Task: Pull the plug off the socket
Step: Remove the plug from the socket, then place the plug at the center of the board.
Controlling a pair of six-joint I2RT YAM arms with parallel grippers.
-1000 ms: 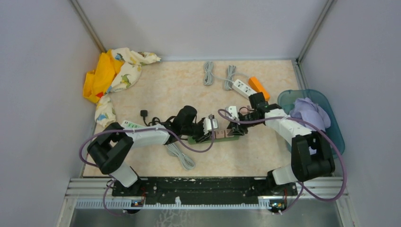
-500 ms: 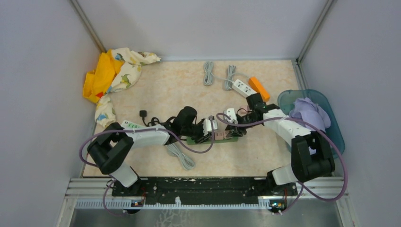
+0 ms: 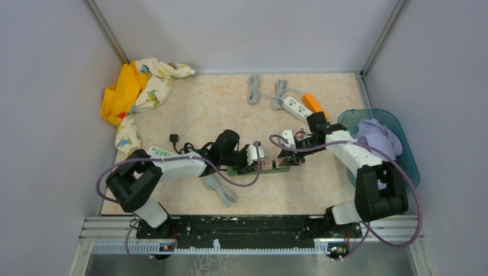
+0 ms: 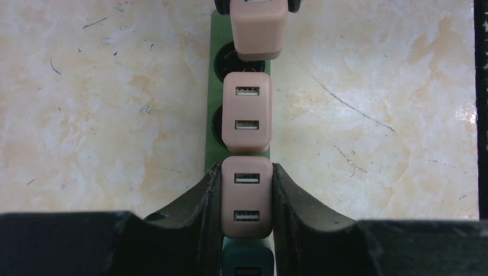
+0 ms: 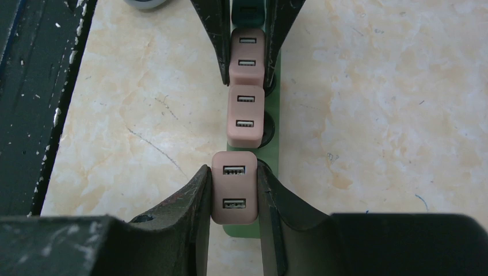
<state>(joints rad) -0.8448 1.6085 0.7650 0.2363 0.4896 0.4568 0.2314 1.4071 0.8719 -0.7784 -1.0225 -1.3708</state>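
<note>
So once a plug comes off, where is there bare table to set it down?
Widest bare patch: back centre, between the yellow cloth and the grey cable coils. Another: between the green power strip and the near rail. Crowded: mid-table, where left gripper and right gripper clamp pink plugs, and by the teal bin.

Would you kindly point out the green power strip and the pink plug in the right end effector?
green power strip (image 5: 239, 231): right wrist view, near end.
pink plug (image 5: 234, 187): right wrist view, face between USB ports.

The plugs (image 4: 247, 197) are dusty pink, the socket strip (image 4: 212, 152) green. Around the strip, the tabletop (image 4: 103, 115) is cream with beige marbling.
</note>
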